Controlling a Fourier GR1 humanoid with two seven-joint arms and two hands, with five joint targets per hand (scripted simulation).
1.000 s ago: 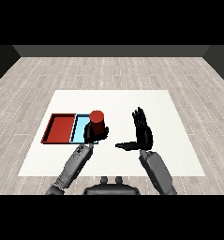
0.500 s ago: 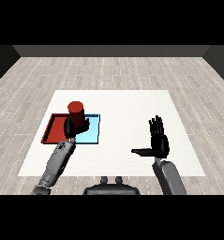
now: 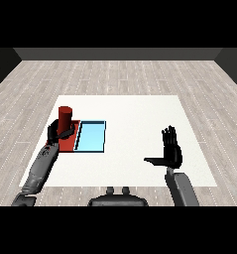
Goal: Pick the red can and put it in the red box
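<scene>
I take the red tray (image 3: 70, 142) as my landmark on the white table (image 3: 135, 114); it lies at the table's left side, and the light blue tray (image 3: 91, 137) lies touching its right edge. The blue tray holds nothing that I can see. Most of the red tray is hidden behind the left forearm and robot hand, so I cannot tell whether anything rests on its floor.

The left robot hand (image 3: 59, 132) sits over the red tray with its fingers curled round the red can (image 3: 66, 117), which stands upright in the grasp, its top rising above the tray's far edge. From here I judge the carry step as nearly done: the can is above the red tray (I cannot tell whether its base touches the floor). The next move, as I see it, calls for lowering the can straight down inside the tray's rim, then uncurling the fingers and lifting away without tipping it.

The right robot hand (image 3: 171, 153) is well to the right of the red tray, past the blue one, fingers straight and thumb out, holding nothing.
</scene>
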